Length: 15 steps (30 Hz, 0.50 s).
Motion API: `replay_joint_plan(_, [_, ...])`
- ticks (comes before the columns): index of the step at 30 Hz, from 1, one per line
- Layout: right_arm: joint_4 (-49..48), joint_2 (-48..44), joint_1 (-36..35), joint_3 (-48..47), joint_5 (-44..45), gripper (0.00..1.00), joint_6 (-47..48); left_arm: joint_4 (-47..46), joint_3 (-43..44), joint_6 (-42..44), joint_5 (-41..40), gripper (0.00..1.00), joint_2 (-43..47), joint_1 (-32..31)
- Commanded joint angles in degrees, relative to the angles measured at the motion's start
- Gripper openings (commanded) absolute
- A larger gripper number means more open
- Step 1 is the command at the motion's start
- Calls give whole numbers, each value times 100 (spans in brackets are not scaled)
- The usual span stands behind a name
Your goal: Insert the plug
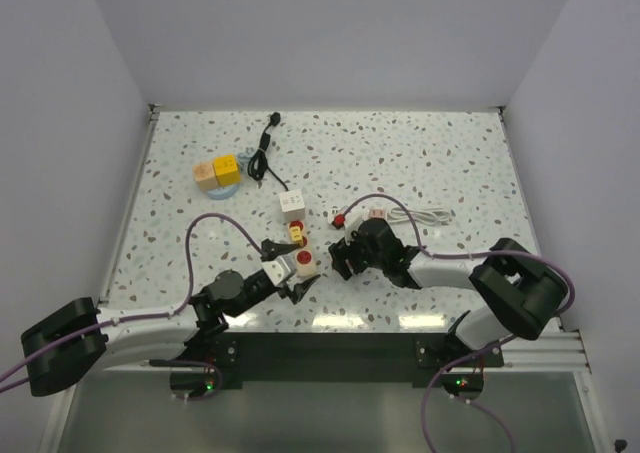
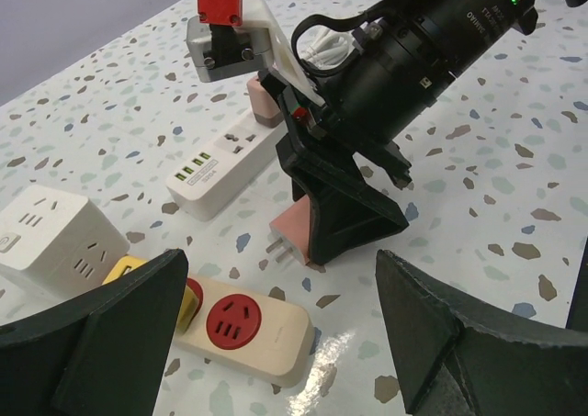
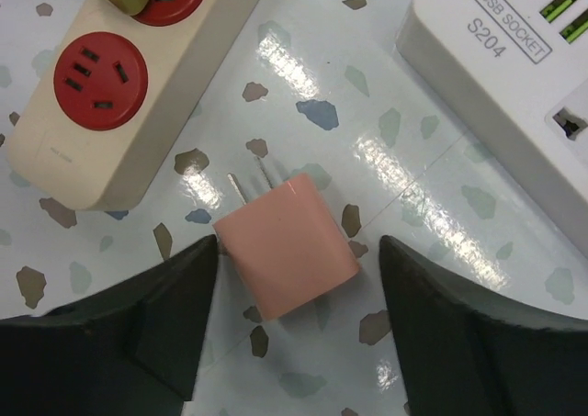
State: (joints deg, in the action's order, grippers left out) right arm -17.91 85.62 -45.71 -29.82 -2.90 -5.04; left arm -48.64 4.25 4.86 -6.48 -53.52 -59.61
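The right tool (image 3: pixel 299 255) stands open over the pink plug (image 3: pixel 285 243), a finger on either side; the jaws are not clamped on it, and there is a clear gap on one side. The plug lies flat on the speckled bench (image 3: pixel 404 186), its two prongs pointing toward the beige power strip (image 3: pixel 138 95) but not touching it. The left tool (image 2: pixel 280 287) is spread wide and holds nothing, hovering over the near end of that strip with a free red socket (image 2: pixel 232 321) between its fingers. The left wrist view shows the right tool from outside, planted over the plug with only the plug's prong end showing at its base. The top view hides the plug under the right tool but shows the two tools facing each other across the strip. A yellow plug (image 2: pixel 129 271) sits in the strip's middle red socket. Close by lie a white USB socket bar (image 2: pixel 225 163) and a white cube socket (image 2: pixel 55 237). Farther back on the bench are a black cable (image 1: pixel 262 155), a white cable (image 1: pixel 430 215) and coloured blocks (image 1: pixel 217 171).
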Motion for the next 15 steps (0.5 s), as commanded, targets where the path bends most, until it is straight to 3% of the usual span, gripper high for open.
replay_joint_plan(1, [-309,130,-8,-138,-360,67,240,-110,155,-126,217,89,-27,29])
replay_joint_plan(6, [-64,-133,-34,-208,-676,32,301,-119,199,-170,174,88,-106,29])
replay_joint_plan(8, [94,-361,-87,-243,-677,2,337,-15,295,-275,-114,89,-45,38])
replay_joint_plan(12, [235,-1170,-411,-182,-493,0,477,627,638,-1161,-345,92,245,213])
replay_joint_plan(15, [455,-1600,-754,-234,-361,0,925,988,901,-1812,5,93,368,590])
